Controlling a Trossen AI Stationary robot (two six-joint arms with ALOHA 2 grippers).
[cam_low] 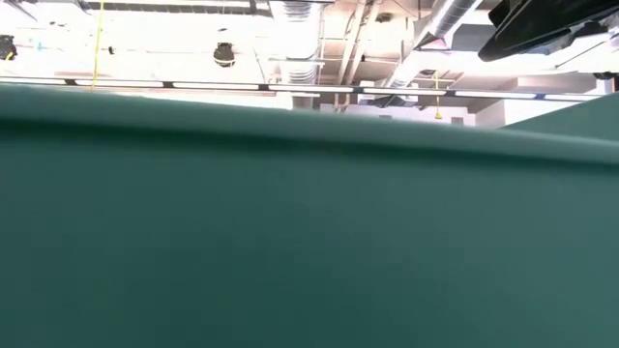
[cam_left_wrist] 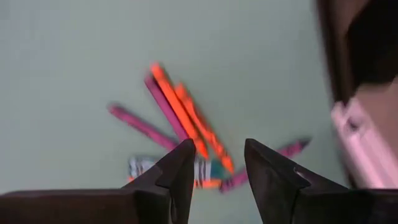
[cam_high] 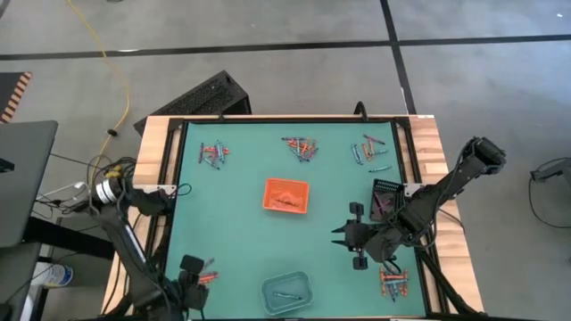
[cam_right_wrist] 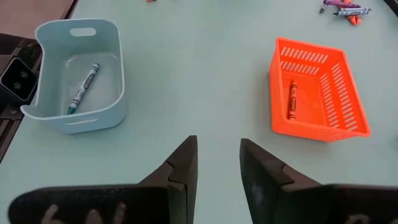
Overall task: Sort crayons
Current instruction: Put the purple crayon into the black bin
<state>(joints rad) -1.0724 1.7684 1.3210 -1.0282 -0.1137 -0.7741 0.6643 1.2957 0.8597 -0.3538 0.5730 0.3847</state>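
Note:
Crayons lie in small heaps on the green mat: far left [cam_high: 212, 153], far middle [cam_high: 302, 147], far right [cam_high: 370, 152], near right [cam_high: 393, 283] and near left [cam_high: 207, 277]. My left gripper [cam_left_wrist: 217, 155] is open just over the near-left heap of orange and magenta crayons [cam_left_wrist: 180, 109]. My right gripper [cam_right_wrist: 217, 149] is open and empty over the mat right of centre [cam_high: 339, 236]. It points between the clear tray and the orange tray [cam_right_wrist: 320, 93], which holds one orange crayon [cam_right_wrist: 292, 99]. The pale clear tray [cam_right_wrist: 78, 78] holds one blue-green crayon [cam_right_wrist: 84, 87].
A black tray [cam_high: 385, 198] stands at the mat's right edge beside my right arm. The orange tray [cam_high: 286, 196] is at the mat's middle and the clear tray [cam_high: 285, 292] at its near edge. A raised dark frame [cam_high: 178, 160] borders the mat.

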